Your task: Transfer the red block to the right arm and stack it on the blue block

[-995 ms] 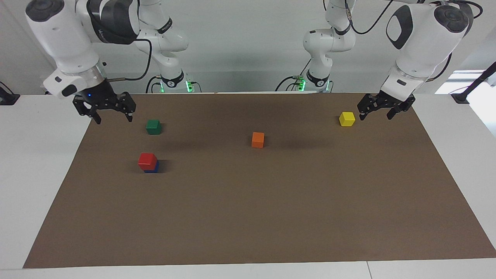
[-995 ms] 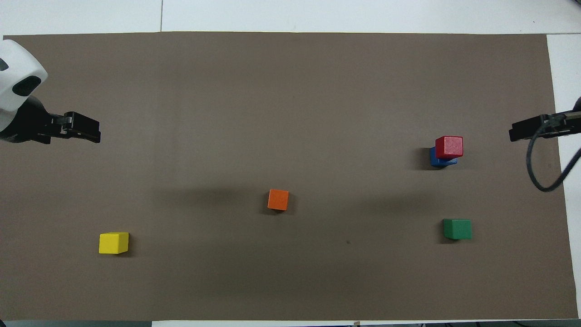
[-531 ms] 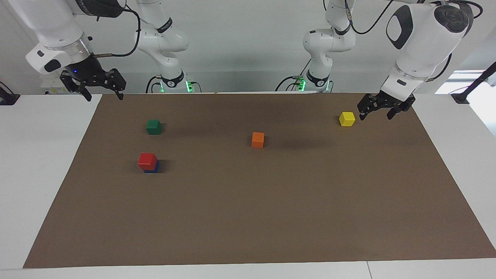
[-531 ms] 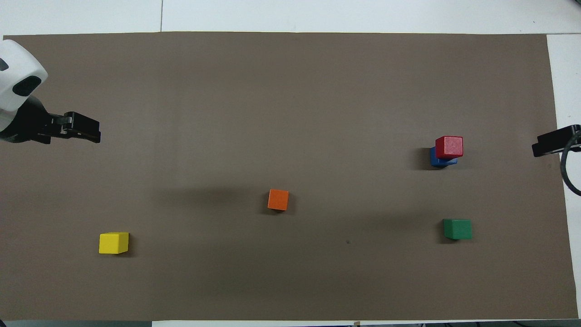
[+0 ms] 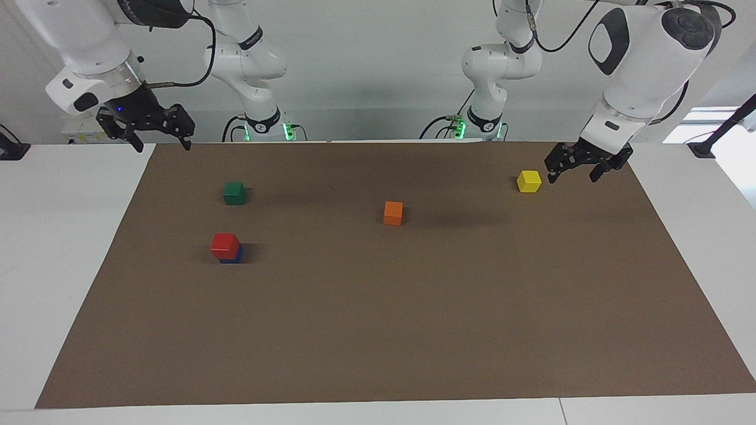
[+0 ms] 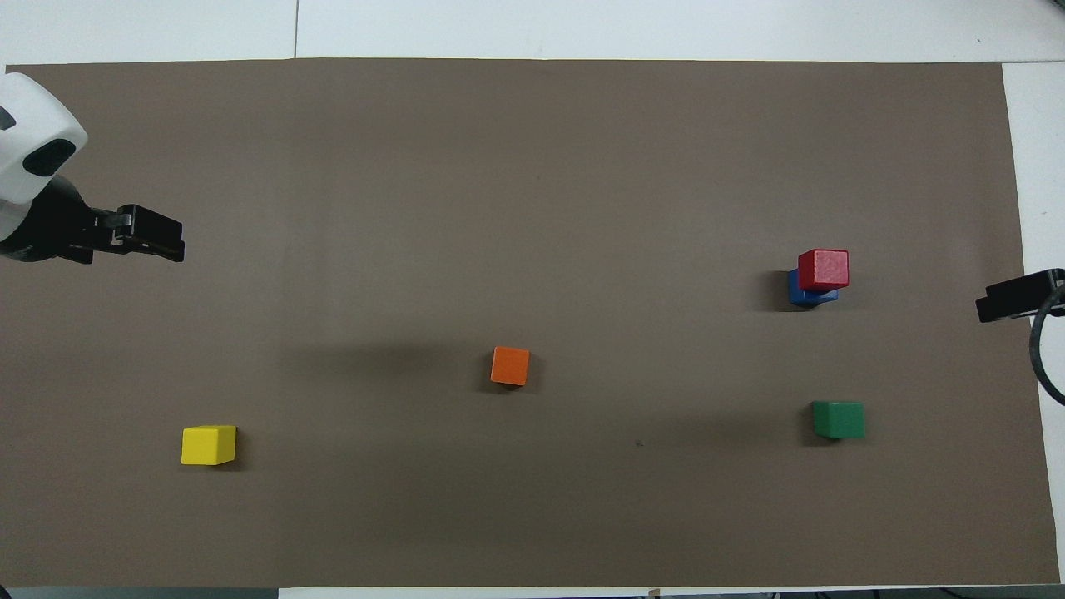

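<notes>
The red block [image 5: 225, 245] sits on the blue block [image 5: 232, 257] — both the right gripper [image 5: 158, 140] and the left gripper [image 5: 579, 171] hang open, empty; any retreat should stay clear of the stack.

My tabletop [image 5: 35, 248] is white, built of panels with thin seams between them, and a large brown mat [image 5: 413, 307] covers most of it, leaving white margins along the edges. A plain pale wall [image 5: 366, 71] rises at my own edge of the tabletop, evenly lit and without strong shadows. At the corner on my left arm's end, a bright window-like patch [image 5: 703, 124] glows.
</notes>
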